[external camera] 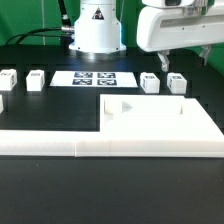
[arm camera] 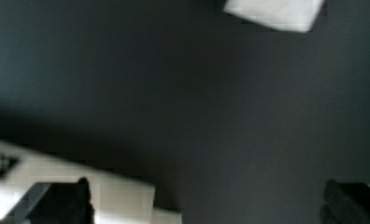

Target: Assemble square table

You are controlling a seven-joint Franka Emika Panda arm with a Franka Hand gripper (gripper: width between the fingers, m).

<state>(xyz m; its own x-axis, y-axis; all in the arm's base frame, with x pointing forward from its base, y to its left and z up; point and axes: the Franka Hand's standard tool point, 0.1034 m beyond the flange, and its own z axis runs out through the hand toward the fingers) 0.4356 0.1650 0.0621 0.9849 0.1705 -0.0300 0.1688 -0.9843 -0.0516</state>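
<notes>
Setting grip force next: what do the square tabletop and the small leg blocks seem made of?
Square tabletop: likely rigid white plastic, matte; even colour, crisp edges, no grain. Leg blocks: seemingly the same matte white plastic, each marked in black and white. Too blurred to judge finer texture.

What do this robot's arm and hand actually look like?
The arm is glossy white with smooth, rounded shells. Its hand is a boxy white block ending in two short dark fingers. No lettering is readable.
</notes>
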